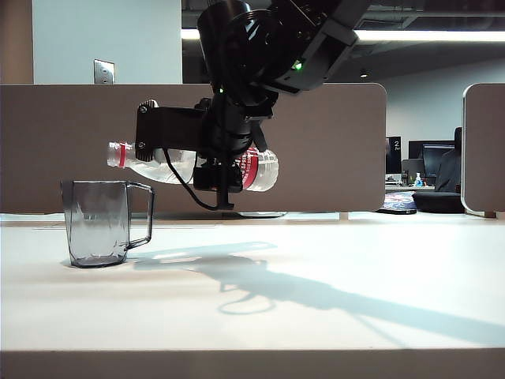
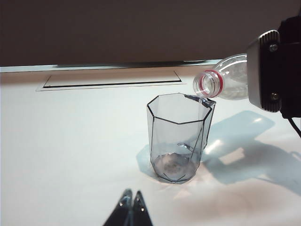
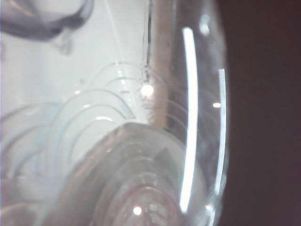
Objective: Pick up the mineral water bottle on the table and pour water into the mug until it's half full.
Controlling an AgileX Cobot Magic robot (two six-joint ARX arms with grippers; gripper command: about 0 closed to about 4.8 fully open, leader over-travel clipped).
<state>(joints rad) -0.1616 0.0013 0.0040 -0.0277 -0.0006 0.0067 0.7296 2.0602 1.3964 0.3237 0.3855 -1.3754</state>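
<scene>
Bottle tipped over mug, on the worktop's [image 1: 331,316] left side.
Right gripper [image 1: 225,170] clamps the mineral water bottle [image 1: 170,164] nearly level, open mouth above the mug [image 1: 96,223] rim; left gripper [image 2: 131,207], jaws together, hangs low nearby over bare worktop.

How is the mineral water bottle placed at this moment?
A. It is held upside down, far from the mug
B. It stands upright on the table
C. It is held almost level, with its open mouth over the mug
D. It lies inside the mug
C: the right claw holds the mineral water bottle nearly level, its open mouth at the rim of the mug.
</scene>
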